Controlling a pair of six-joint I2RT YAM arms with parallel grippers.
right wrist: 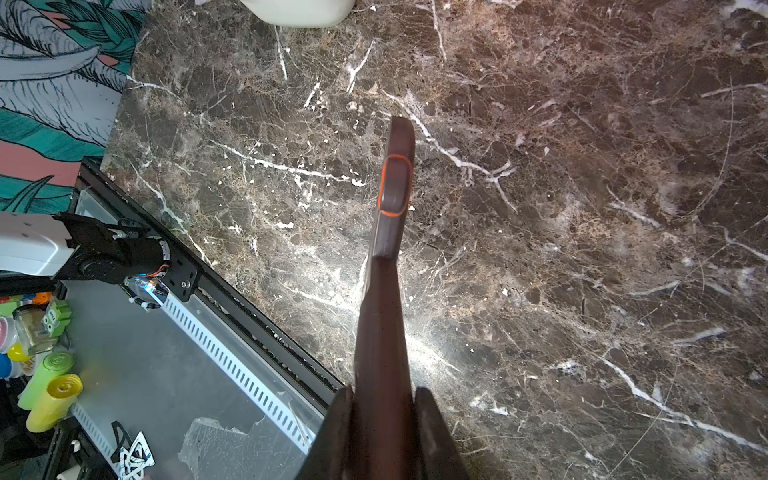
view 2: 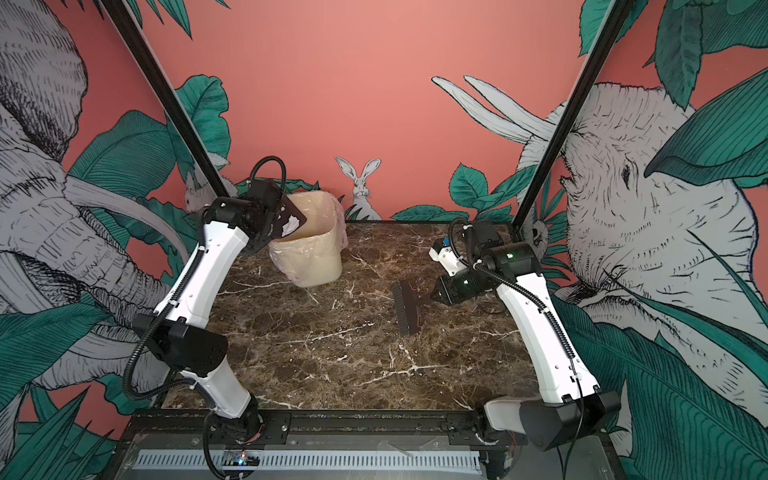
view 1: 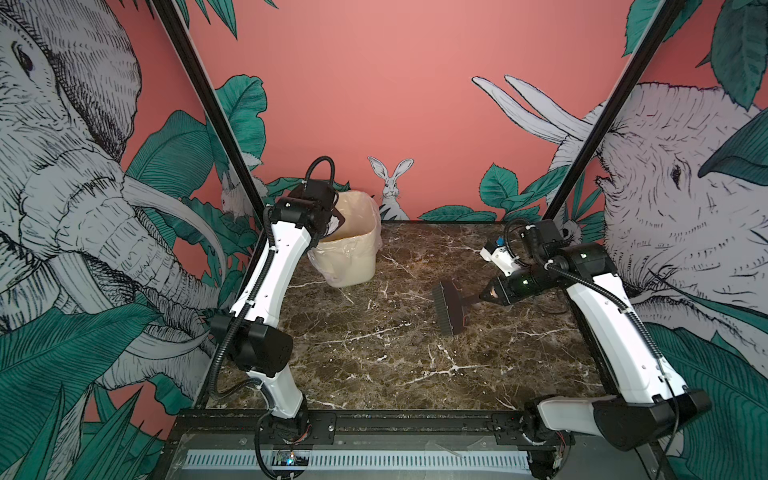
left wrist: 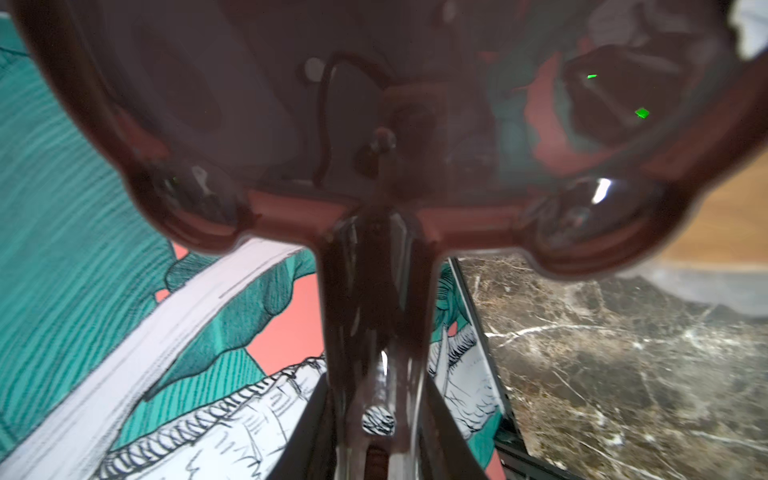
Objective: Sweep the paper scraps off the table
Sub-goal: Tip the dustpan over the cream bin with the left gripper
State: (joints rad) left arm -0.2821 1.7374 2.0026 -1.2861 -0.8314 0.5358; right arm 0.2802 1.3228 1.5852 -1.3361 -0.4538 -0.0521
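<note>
Bench [view 1: 395, 353] bears bin [view 1: 353, 257] at far left; left fingers [left wrist: 305, 440] clenched on dustpan [left wrist: 382, 104] handle, pan tipped over bin rim with white paper scrap [view 2: 290, 227] on it; right fingers [right wrist: 338, 436] clamped on brush [view 1: 451, 307] handle mid-bench.

Cream lined bin [view 1: 353, 262], dark brush [view 1: 449, 308], dustpan [view 2: 286, 214] tilted over bin rim, jungle mural [view 1: 62, 166]

Pink walls [view 1: 395, 83] with elephants [view 1: 62, 166], rabbit [view 1: 390, 183], leaves [view 1: 245, 108].

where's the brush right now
In both top views the dark brown hand brush is right of centre over the dark marble-look table, held by the right tool, right of the cream bin.
</note>
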